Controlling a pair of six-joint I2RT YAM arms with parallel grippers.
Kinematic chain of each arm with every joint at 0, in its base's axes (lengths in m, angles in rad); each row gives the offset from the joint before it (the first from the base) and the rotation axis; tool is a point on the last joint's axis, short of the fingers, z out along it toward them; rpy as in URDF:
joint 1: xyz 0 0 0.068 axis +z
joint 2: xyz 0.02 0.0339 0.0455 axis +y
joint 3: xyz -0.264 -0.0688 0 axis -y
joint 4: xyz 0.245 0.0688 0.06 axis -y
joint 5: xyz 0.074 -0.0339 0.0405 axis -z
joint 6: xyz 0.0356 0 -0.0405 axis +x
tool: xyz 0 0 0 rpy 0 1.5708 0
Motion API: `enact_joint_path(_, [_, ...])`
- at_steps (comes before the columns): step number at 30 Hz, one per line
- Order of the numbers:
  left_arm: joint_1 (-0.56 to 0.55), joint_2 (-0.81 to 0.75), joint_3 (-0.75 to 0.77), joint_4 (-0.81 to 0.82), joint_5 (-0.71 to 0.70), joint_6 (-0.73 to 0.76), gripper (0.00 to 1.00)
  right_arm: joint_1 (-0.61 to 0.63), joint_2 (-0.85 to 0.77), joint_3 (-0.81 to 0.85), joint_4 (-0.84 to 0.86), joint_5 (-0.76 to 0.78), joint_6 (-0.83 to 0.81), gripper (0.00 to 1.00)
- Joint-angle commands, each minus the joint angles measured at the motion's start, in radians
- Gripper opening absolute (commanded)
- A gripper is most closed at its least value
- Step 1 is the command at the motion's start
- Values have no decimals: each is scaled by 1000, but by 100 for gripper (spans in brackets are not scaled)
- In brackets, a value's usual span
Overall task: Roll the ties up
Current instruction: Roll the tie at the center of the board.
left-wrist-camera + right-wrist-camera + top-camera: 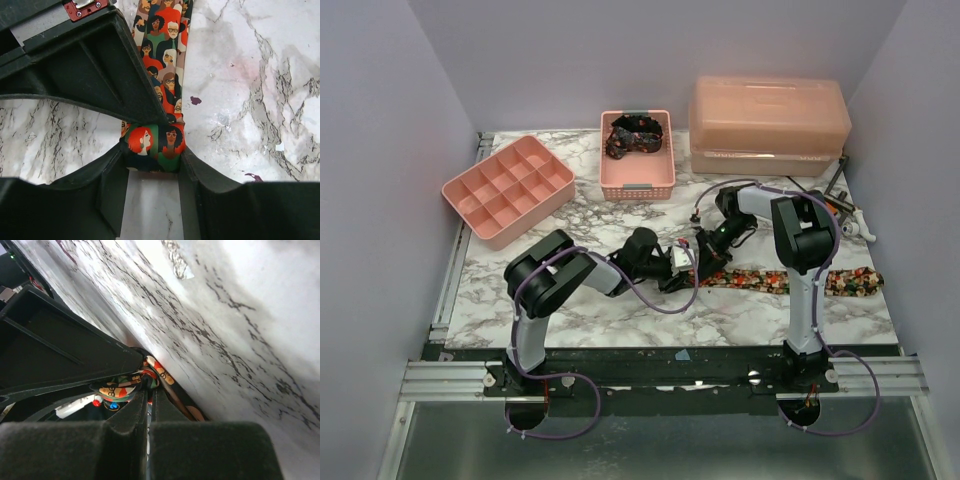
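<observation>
The left gripper (151, 152) sits part open around the tie's folded end, likely to start rolling, while the right gripper (148, 395), pressed together, seemingly braces it alongside.

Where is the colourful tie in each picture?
Top: tie lies flat, right of centre, towards the near edge.
Left wrist: tie runs from top middle down to the centre.
Right wrist: only a scrap of tie shows, just left of centre.
Shared landmark: the marble table under it.

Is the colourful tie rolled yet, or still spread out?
Mostly spread: the tie is curled only at the end inside the left gripper; the rest lies flat.
</observation>
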Motion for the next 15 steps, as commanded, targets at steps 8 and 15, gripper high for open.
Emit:
enact_joint_path(8, [-27,-121,-96,91,36,-13,37,46,89,38,179,151,-80,1])
enact_joint_path(15, [-47,-63,-38,87,-12,-52,39,90,85,47,178,97,-102,1])
